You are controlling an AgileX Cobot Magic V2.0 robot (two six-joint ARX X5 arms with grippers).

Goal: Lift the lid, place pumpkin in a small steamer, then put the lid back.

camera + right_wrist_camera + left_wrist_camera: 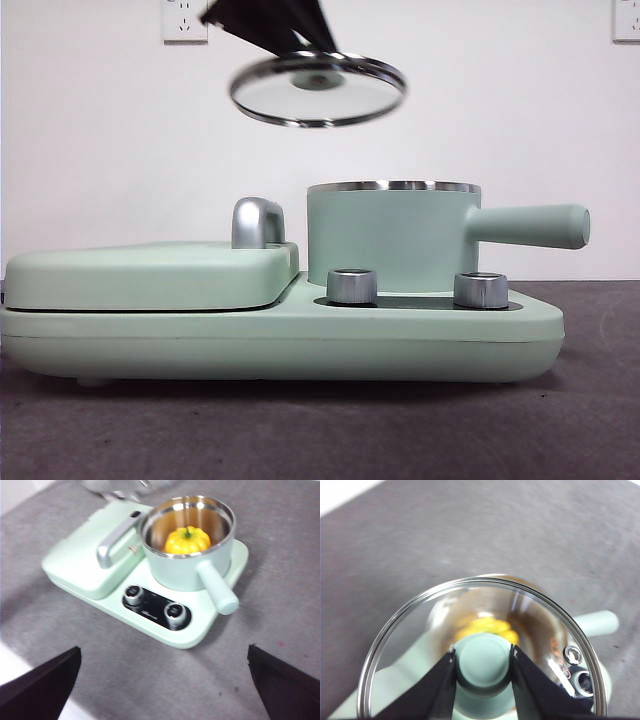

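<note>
The small steamer [392, 235], a mint-green pot with a steel rim and long side handle, stands on the mint-green base [280, 340]. The yellow-orange pumpkin [187, 540] sits inside it, seen in the right wrist view and through the glass in the left wrist view [487, 627]. My left gripper [483, 662] is shut on the mint-green knob of the glass lid [317, 88] and holds it tilted in the air above and to the left of the pot. My right gripper [165, 680] is open and empty, high above the table in front of the base.
A flat mint-green cover [150, 272] with a chrome handle [257, 222] lies on the base left of the pot. Two steel knobs [352, 286] sit on the base's front. Grey table surface [320, 430] surrounds the base; a white wall stands behind.
</note>
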